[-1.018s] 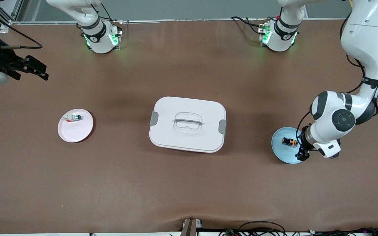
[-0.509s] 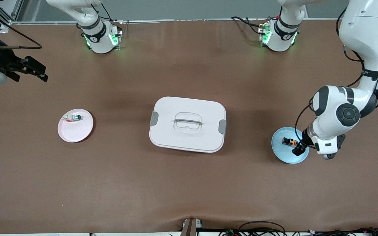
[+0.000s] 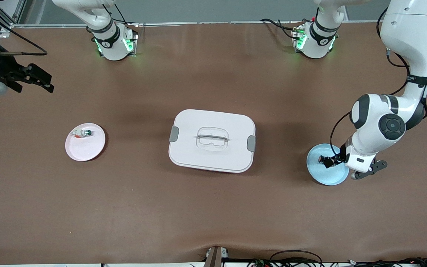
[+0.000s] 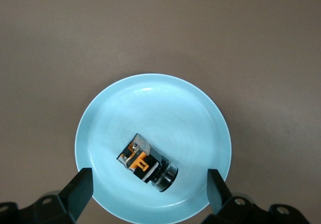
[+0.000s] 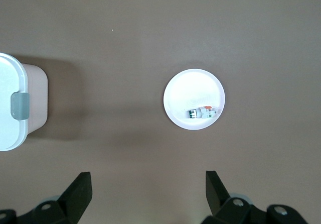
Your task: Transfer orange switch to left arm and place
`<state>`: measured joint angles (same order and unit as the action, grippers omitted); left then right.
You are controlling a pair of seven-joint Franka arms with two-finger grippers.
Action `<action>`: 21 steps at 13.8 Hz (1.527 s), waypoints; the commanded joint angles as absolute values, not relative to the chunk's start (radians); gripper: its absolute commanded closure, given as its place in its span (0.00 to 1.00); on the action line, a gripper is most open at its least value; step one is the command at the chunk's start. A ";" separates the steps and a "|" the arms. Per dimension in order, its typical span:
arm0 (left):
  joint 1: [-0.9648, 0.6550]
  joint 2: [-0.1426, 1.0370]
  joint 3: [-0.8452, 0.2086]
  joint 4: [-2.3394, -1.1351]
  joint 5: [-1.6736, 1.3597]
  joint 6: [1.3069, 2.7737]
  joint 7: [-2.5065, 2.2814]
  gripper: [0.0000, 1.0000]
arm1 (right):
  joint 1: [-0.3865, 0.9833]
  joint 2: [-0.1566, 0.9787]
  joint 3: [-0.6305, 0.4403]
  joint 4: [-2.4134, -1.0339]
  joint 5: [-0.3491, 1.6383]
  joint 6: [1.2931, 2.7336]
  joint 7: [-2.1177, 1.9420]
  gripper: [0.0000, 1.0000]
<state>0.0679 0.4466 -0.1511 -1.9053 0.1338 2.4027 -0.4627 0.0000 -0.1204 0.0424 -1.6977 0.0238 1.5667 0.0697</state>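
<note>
A plain brown table (image 3: 213, 207) holds a white box (image 3: 212, 141) with grey latches, a pale blue plate (image 4: 153, 108) carrying a black-and-orange switch (image 4: 146, 162), and a pink plate (image 3: 85, 146) carrying a white-and-green switch (image 3: 82, 133).

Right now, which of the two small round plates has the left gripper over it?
The light blue plate holding the black-and-orange switch; the open left gripper hangs over it. The pink plate holds a white-and-green switch.

Orange switch (image 4: 147, 163) on plate (image 4: 110, 118) (box (image 3: 212, 140) apart)
</note>
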 commanded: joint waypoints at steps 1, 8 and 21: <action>0.052 0.410 -0.135 -1.940 0.088 2.430 -0.304 0.00 | -0.009 -0.133 0.048 -1.698 0.014 1.566 0.069 0.00; 0.058 0.353 -0.129 -1.944 0.084 2.424 -0.278 0.00 | -0.011 -0.135 0.041 -1.698 0.055 1.555 0.075 0.00; 0.107 0.108 -0.138 -1.936 0.091 2.126 -0.137 0.00 | -0.011 -0.133 0.043 -1.706 0.086 1.537 0.081 0.00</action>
<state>0.1068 0.1706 -0.1388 -1.9130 0.1038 2.1705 -0.1774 -0.0008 -0.1205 0.0357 -1.6981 0.0745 1.5453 0.0766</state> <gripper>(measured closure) 0.000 0.000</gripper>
